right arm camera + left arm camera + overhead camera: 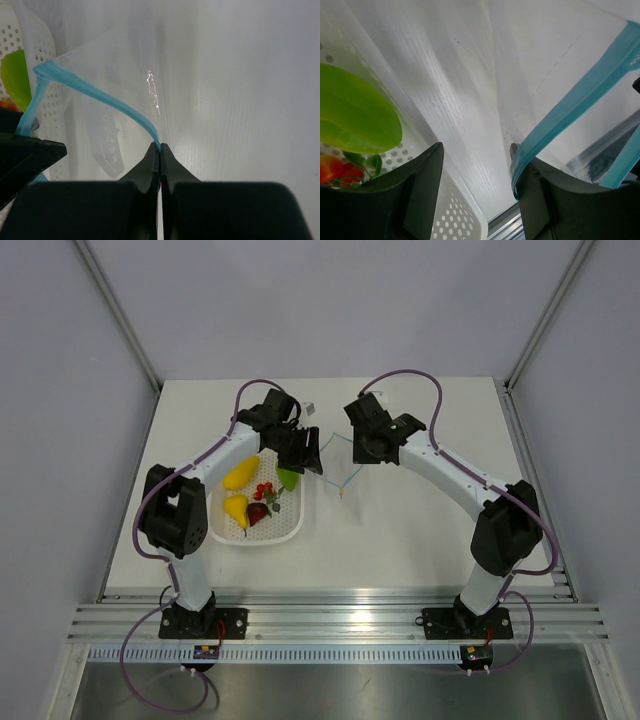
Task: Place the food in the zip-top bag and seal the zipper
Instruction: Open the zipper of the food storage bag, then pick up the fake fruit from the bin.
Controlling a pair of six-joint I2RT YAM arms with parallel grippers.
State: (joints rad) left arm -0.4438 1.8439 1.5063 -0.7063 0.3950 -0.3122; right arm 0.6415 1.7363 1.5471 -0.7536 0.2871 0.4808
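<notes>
The clear zip-top bag [336, 462] hangs between my two grippers, just right of the basket. My right gripper [160, 148] is shut on its light blue zipper [100, 93], pinching the strip at the fingertips. My left gripper [475, 170] is open. The zipper [580, 95] lies against the tip of its right finger [540, 200], and nothing sits between the jaws. The food lies in the white basket [290, 530]: two yellow fruits [240, 473], a plump green piece [288, 478], red berries [264, 490] and a dark red fruit [258, 513]. The green piece [355, 115] and berries [335, 170] show in the left wrist view.
The white perforated basket [455, 210] lies directly under my left gripper [300, 450], its rim beside the bag. My right gripper [365, 445] is close to the left one. Grey walls enclose the table on three sides.
</notes>
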